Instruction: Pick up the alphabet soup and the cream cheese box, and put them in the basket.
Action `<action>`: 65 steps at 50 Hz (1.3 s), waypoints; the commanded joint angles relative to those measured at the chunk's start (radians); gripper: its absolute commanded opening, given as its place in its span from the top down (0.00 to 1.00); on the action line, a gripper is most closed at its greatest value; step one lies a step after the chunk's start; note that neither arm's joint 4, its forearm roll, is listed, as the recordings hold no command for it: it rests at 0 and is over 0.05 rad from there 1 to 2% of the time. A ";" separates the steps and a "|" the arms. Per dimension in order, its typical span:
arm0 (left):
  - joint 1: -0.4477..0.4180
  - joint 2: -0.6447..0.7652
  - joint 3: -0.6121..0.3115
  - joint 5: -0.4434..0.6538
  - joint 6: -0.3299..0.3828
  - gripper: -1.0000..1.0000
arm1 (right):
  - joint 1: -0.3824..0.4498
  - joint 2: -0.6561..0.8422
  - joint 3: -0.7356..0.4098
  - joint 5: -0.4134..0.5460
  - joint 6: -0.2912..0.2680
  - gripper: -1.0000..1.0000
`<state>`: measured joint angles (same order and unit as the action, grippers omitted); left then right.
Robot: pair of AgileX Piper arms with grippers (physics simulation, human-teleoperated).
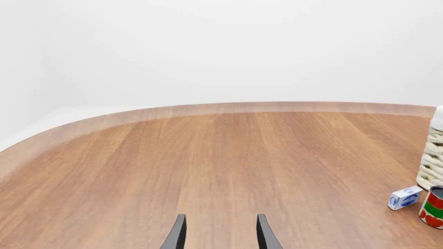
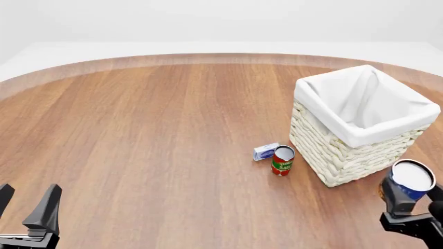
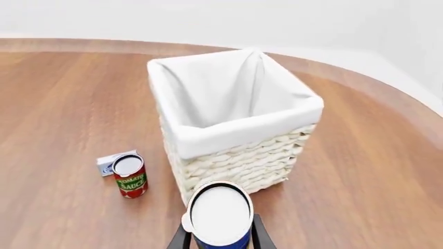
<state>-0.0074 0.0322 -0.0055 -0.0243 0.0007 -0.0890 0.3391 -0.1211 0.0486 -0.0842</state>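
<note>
My right gripper point(image 2: 413, 199) is shut on the alphabet soup point(image 2: 411, 180), a can with a blue side and pale top, held upright just in front of the basket point(image 2: 360, 124). In the right wrist view the can point(image 3: 220, 215) sits between the fingers, below the basket's rim point(image 3: 235, 132). The cream cheese box point(image 2: 266, 151) lies on the table left of the basket, next to a red tomato sauce can point(image 2: 282, 160); it also shows in the right wrist view point(image 3: 107, 164) and the left wrist view point(image 1: 405, 197). My left gripper point(image 2: 24, 207) is open and empty at the near left.
The red tomato sauce can point(image 3: 129, 175) stands upright between the box and the basket. The round wooden table's point(image 2: 138, 135) far edge curves behind the basket.
</note>
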 commanded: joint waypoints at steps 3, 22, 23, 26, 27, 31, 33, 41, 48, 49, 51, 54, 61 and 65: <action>0.000 -0.001 0.001 0.000 0.000 0.00 | -0.004 -0.109 -0.138 0.161 0.014 1.00; 0.000 -0.001 0.001 0.000 0.000 0.00 | -0.029 -0.145 -0.296 0.277 0.007 1.00; 0.000 -0.001 0.001 0.000 0.000 0.00 | -0.030 -0.141 -0.300 0.274 0.007 1.00; 0.000 -0.001 0.001 0.000 0.000 0.00 | -0.032 -0.131 -0.319 0.269 0.008 1.00; 0.000 -0.001 0.001 0.000 0.000 0.00 | -0.032 -0.121 -0.325 0.260 0.009 1.00; 0.000 -0.002 0.001 0.001 0.000 0.00 | -0.021 -0.081 -0.353 0.230 0.009 1.00; 0.000 -0.001 0.001 0.000 0.000 0.00 | -0.014 -0.056 -0.368 0.213 0.006 1.00; 0.000 -0.001 0.001 0.000 0.000 0.00 | 0.007 0.028 -0.438 0.166 -0.002 1.00; 0.000 -0.001 0.001 0.000 0.000 0.00 | 0.013 0.107 -0.501 0.133 -0.011 1.00; 0.000 -0.001 0.001 0.000 0.000 0.00 | 0.013 0.115 -0.506 0.131 -0.013 1.00; 0.000 -0.002 0.001 0.001 0.000 0.00 | 0.013 0.122 -0.519 0.134 -0.015 1.00; 0.000 -0.001 0.001 0.000 0.000 0.00 | 0.010 0.139 -0.536 0.130 -0.015 1.00; 0.000 -0.001 0.001 0.000 0.000 0.00 | 0.010 0.214 -0.576 0.099 -0.015 1.00; 0.000 -0.001 0.001 0.000 0.000 0.00 | 0.017 0.255 -0.609 0.095 -0.022 1.00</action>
<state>-0.0074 0.0321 -0.0055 -0.0242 0.0007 -0.0783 0.5028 -0.6545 0.1761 -0.1125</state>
